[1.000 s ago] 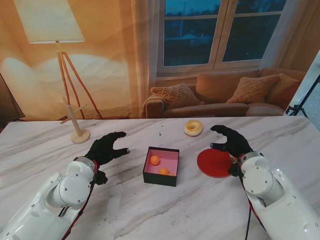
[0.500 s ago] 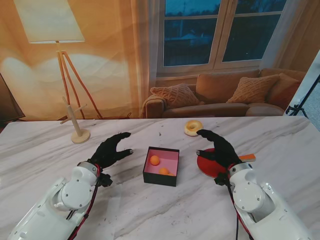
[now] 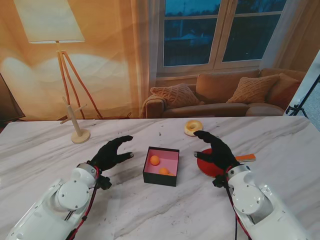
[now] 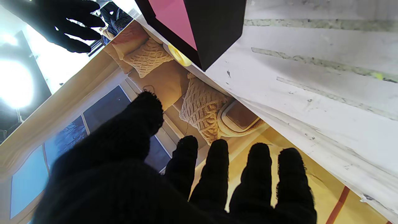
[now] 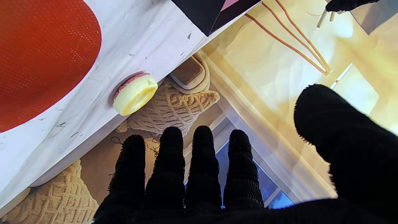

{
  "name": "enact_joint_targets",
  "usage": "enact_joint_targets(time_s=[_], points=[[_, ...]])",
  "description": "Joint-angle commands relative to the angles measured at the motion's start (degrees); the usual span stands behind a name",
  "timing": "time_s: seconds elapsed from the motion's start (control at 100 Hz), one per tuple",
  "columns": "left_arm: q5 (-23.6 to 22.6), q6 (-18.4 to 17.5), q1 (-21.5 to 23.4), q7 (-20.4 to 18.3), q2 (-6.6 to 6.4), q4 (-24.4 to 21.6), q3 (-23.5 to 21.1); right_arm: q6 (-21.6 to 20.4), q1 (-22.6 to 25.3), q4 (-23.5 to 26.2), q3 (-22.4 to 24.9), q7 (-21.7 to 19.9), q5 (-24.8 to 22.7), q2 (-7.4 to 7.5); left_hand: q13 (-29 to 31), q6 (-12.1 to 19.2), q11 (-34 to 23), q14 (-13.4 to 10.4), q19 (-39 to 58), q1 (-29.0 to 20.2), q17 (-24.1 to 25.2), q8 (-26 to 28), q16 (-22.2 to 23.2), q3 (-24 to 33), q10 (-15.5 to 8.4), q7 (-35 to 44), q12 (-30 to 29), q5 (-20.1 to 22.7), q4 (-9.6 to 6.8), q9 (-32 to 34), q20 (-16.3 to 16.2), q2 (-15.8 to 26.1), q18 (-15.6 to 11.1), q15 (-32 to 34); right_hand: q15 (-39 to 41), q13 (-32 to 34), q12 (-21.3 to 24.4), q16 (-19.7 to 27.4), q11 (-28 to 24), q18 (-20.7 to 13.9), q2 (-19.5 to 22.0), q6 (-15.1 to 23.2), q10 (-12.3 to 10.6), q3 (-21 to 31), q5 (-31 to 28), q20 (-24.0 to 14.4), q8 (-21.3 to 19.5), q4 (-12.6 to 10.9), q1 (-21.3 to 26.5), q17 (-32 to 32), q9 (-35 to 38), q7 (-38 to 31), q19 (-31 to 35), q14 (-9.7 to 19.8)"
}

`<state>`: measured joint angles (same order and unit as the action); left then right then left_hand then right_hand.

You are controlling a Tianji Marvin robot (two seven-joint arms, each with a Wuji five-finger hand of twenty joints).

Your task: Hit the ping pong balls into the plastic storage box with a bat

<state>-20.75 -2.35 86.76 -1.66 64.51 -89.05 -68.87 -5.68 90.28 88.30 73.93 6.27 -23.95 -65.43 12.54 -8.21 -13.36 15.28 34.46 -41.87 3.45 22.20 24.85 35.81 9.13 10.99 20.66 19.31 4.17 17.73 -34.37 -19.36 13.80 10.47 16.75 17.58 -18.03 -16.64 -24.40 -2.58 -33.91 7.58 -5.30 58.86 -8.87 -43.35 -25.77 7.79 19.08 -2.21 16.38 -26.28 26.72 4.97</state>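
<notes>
A black storage box [image 3: 161,166] with a pink inside sits mid-table and holds three orange ping pong balls [image 3: 155,160]. Its dark corner shows in the left wrist view [image 4: 214,31] and the right wrist view [image 5: 202,12]. A red bat [image 3: 208,165] lies flat on the table right of the box, its orange handle [image 3: 246,158] pointing right; its red face fills a corner of the right wrist view [image 5: 40,59]. My right hand [image 3: 216,148] hovers over the bat, open, fingers spread. My left hand [image 3: 111,152] is open left of the box, holding nothing.
A yellow doughnut-shaped ring [image 3: 193,127] lies beyond the bat near the far edge, also seen as the ring [image 5: 135,95] in the right wrist view. A wooden peg stand [image 3: 77,131] stands at the far left. The marble table [image 3: 165,210] stretches toward me.
My right arm swung left, so the hand now sits over the bat's near-box side and the handle is uncovered. My left hand edged slightly toward the box. Bat, box and balls stayed put.
</notes>
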Motion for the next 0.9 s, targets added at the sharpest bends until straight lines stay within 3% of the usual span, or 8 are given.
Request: enact_joint_targets(time_s=[0.0, 0.44, 0.89], points=[[0.1, -0.4, 0.4, -1.0, -0.17, -0.7, 0.0, -0.7, 0.6, 0.2, 0.0, -0.7, 0.1, -0.05, -2.3, 1.5, 0.8, -1.6, -1.4, 2.1, 1.1, -0.3, -0.5, 1.2, -0.7, 0.0, -0.8, -3.4, -1.3, -3.5, 0.3, -0.6, -2.3, -1.0, 0.5, 1.2, 0.6, 0.2, -0.5, -0.8, 0.2, -0.5, -1.0, -1.2, 2.2, -1.2, 0.3, -2.0, -1.5, -0.1, -1.8, -0.6, 0.3, 0.5], [0.5, -3.2, 0.4, 1.3, 0.32, -0.7, 0.5, -0.7, 1.3, 1.6, -0.3, -2.1, 0.3, 0.22, -1.6, 1.9, 3.0, -1.2, -1.3, 2.2, 0.6, -0.1, 0.2, 2.2, -4.4, 0.2, -1.8, -4.2, -0.99, -8.0, -0.2, -1.0, -2.6, 0.3, 1.3, 1.5, 0.6, -0.3, -1.2, -0.5, 1.8, -2.0, -0.3, -1.5, 4.3, -1.8, 0.7, -2.1, -1.7, -0.8, -3.6, -1.0, 3.3, -0.7], [1.0, -2.5, 0.6, 0.3, 0.16, -1.1, 0.4, -2.3, 1.1, 0.7, -0.2, -1.6, -0.5, 0.29, -2.0, 1.6, 2.9, -1.6, -2.3, 2.0, 0.9, -0.2, -0.1, 1.2, -4.1, 0.3, -1.6, -3.8, -0.78, -7.7, 0.2, -0.6, -2.7, -0.2, 2.2, 1.5, 0.3, -1.0, -2.2, -0.7, 2.3, -2.3, -0.1, -2.0, 4.2, -1.7, 0.6, -2.3, -1.8, -0.1, -4.5, -0.8, 5.3, -0.5]])
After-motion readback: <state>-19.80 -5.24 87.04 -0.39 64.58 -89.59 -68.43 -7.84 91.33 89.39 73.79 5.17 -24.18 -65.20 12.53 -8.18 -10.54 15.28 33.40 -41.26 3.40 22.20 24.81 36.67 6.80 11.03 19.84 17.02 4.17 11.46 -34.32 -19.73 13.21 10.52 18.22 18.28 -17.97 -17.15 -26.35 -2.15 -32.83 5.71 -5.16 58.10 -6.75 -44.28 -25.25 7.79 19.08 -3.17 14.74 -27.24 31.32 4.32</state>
